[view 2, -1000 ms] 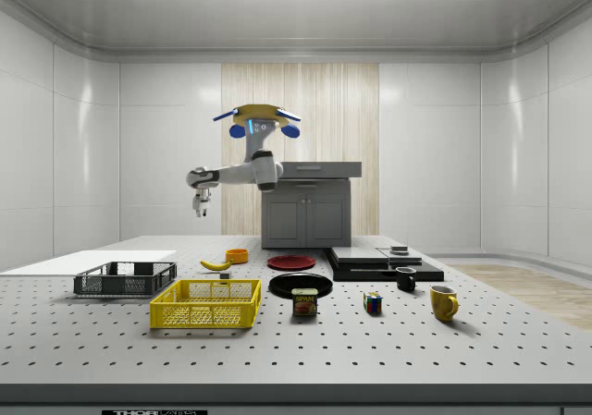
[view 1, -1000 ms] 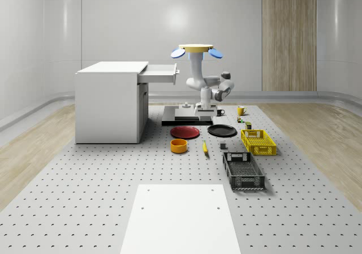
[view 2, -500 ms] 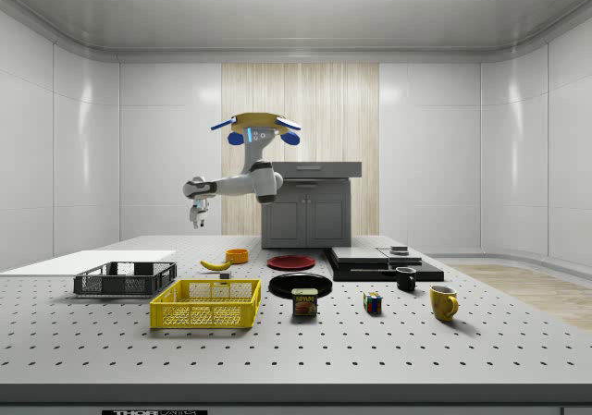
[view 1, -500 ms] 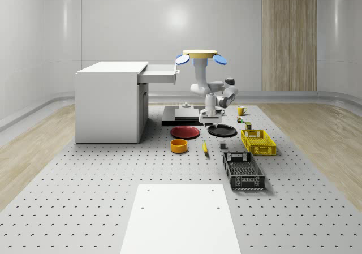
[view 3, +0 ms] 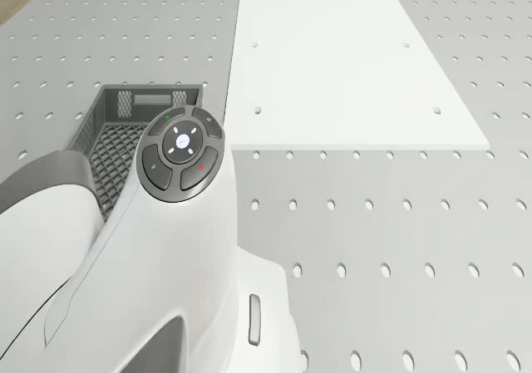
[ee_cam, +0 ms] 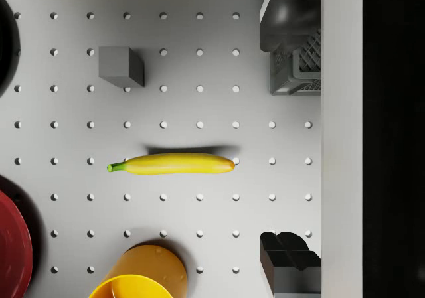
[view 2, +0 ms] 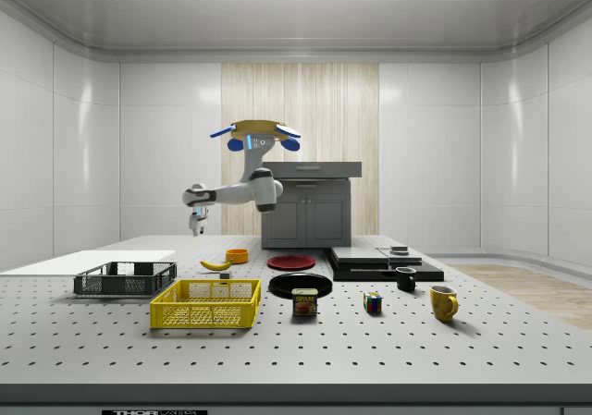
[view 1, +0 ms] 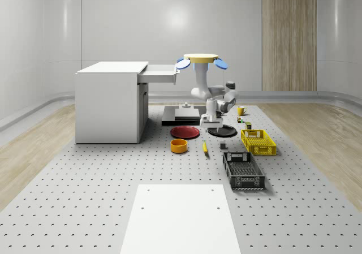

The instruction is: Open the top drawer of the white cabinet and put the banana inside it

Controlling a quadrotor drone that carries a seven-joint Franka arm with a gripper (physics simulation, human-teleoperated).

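The banana (ee_cam: pixel 172 164) lies flat on the perforated table, between the orange bowl and the black crate, with its green stem toward the red plate; I also see the banana (view 1: pixel 204 147) in the whole-scene view and the banana (view 2: pixel 215 264) in the side view. The drone (view 1: pixel 202 59) hovers above the plates, just off the white cabinet (view 1: pixel 110 101), whose top drawer (view 1: pixel 160 73) stands pulled out. My gripper (view 2: pixel 197 225) hangs well above the banana, pointing down. In the wrist view the gripper (ee_cam: pixel 290 142) is open, with nothing between its fingertips (ee_cam: pixel 289 261).
Around the banana stand an orange bowl (view 1: pixel 179 146), a red plate (view 1: pixel 185 132), a black plate (view 1: pixel 222 130), a small grey cube (ee_cam: pixel 121 66) and a black crate (view 1: pixel 243 171). A yellow crate (view 1: pixel 258 141) sits further right, and a white sheet (view 1: pixel 180 220) lies near the front.
The drone has shifted away from the drawer toward the whole-scene view's right and sunk a little. The arm has stretched out and the gripper has come lower, over the banana.
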